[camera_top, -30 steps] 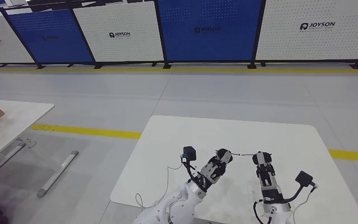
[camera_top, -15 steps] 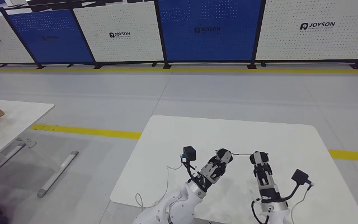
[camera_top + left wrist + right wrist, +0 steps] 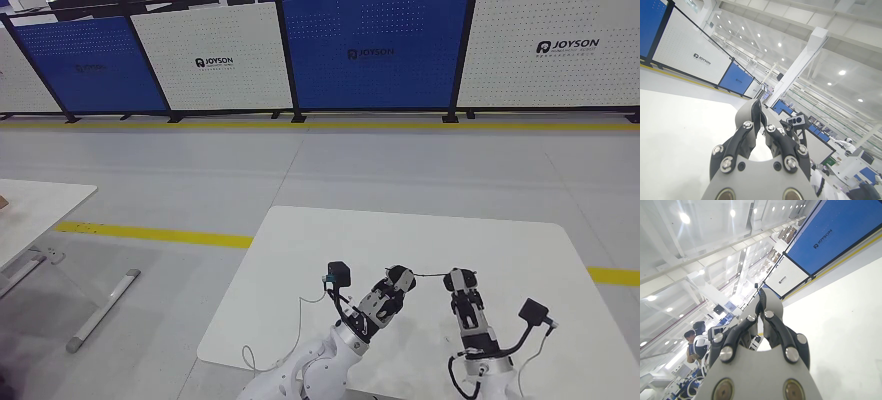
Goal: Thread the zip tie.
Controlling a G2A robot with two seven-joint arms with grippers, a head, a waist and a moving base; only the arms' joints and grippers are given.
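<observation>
A thin black zip tie (image 3: 430, 275) stretches level above the white table (image 3: 330, 240) between my two grippers. In the top view my left gripper (image 3: 402, 277) is shut on one end of it. Just to its right, my right gripper (image 3: 456, 279) is shut on the other end. In the right wrist view the right gripper (image 3: 761, 294) pinches the strap, and the zip tie (image 3: 757, 287) sticks out past the tips with its small square head on top. In the left wrist view the left gripper (image 3: 758, 106) has its fingers pressed together, and the strap between them is hidden.
The table's near edge (image 3: 215, 355) lies close below the arms. Bare tabletop (image 3: 420, 235) stretches beyond the grippers. White and blue partition panels (image 3: 375, 55) stand across the floor at the back. Another white table (image 3: 30, 215) sits far left.
My right gripper has shifted a little to the left, toward the left gripper, so the span of tie between them is shorter. The left gripper has stayed in place.
</observation>
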